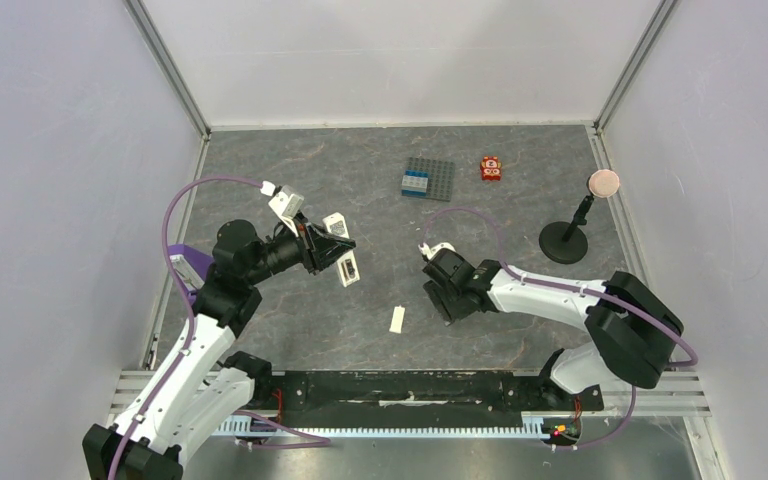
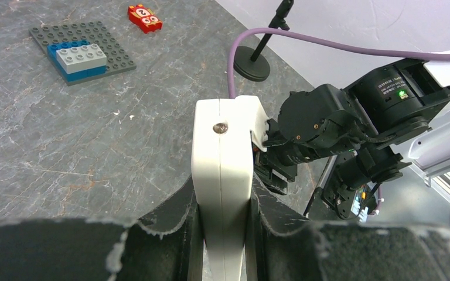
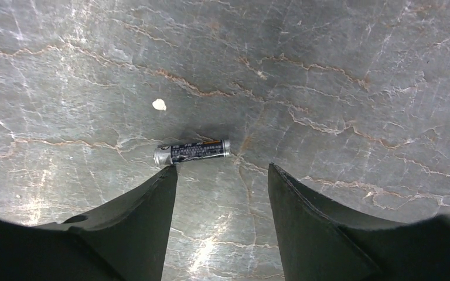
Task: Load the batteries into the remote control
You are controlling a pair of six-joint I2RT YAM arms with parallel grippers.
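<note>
Top external, left to right: left gripper (image 1: pixel 332 248) is raised off the table (image 1: pixel 290 330), pointing right towards the middle. Left wrist view shows it pinching the remote control (image 2: pixel 222 170) edge-on: dark padded fingers (image 2: pixel 173 225) press on both flat faces, and the white bar sticks out past the tips, clear of the surface. A small screw head shows on its narrow edge.

Small white cover plate (image 1: pixel 397 319) lies flat on the table between the two arms, nearer the bases, touching nothing.

Grey baseplate (image 1: pixel 428 179) with blue and grey bricks on it sits towards the back.

Right gripper (image 1: pixel 440 288) points down at mid table, just right of the cover plate. In the right wrist view its jaws are spread with nothing between them. One battery (image 3: pixel 192 151) lies flat on the table just beyond the tips, crosswise to them, with its pale end by the left-hand finger. Cannot tell if they touch. A pale crumb (image 3: pixel 159 105) lies just past it.

Red block (image 1: pixel 491 168) is at the back, just right of the baseplate. Black stand (image 1: pixel 564 243) with a round pink head is near the right wall.
</note>
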